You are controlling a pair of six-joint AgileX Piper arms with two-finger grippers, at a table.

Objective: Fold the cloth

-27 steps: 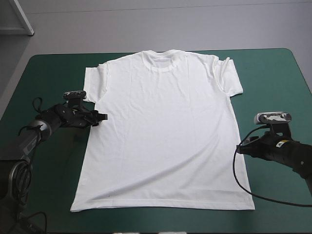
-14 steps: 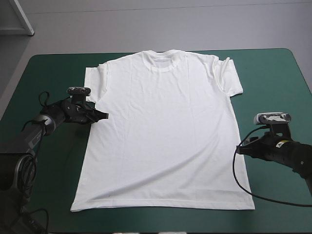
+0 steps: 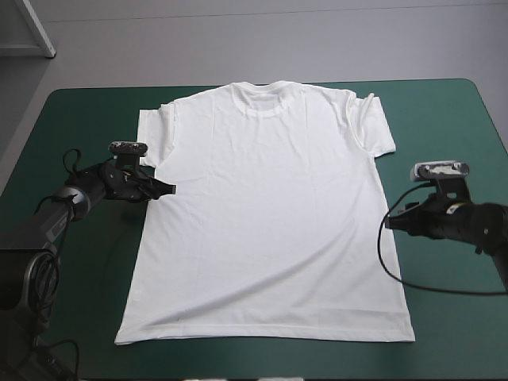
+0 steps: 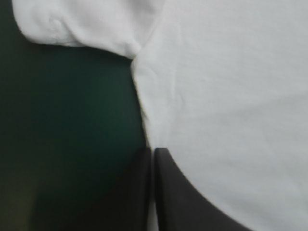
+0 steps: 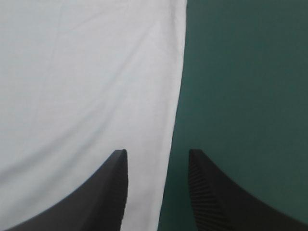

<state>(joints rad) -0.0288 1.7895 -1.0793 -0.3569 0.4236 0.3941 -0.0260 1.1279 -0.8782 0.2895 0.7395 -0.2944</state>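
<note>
The white T-shirt (image 3: 270, 214) lies spread flat on the teal-green cover, collar toward the far edge. My left gripper (image 3: 164, 189) sits at the shirt's left side edge just below the sleeve. In the left wrist view its black fingers meet (image 4: 153, 153) with the T-shirt's side edge running in between them, the sleeve (image 4: 82, 24) just ahead. My right gripper (image 3: 389, 223) is at the shirt's right side edge, about halfway down. It stands open (image 5: 158, 156), one finger over the T-shirt (image 5: 82, 82), the other over bare cover.
Bare teal-green cover (image 3: 79, 119) flanks the shirt on the left, and another strip (image 3: 452, 135) lies on the right. A narrow band of cover runs along the near edge below the hem (image 3: 262, 357).
Earlier the left gripper slid in to the shirt's edge below the sleeve and has stayed there. The right gripper has just shifted a little toward the far edge along the shirt's side.
</note>
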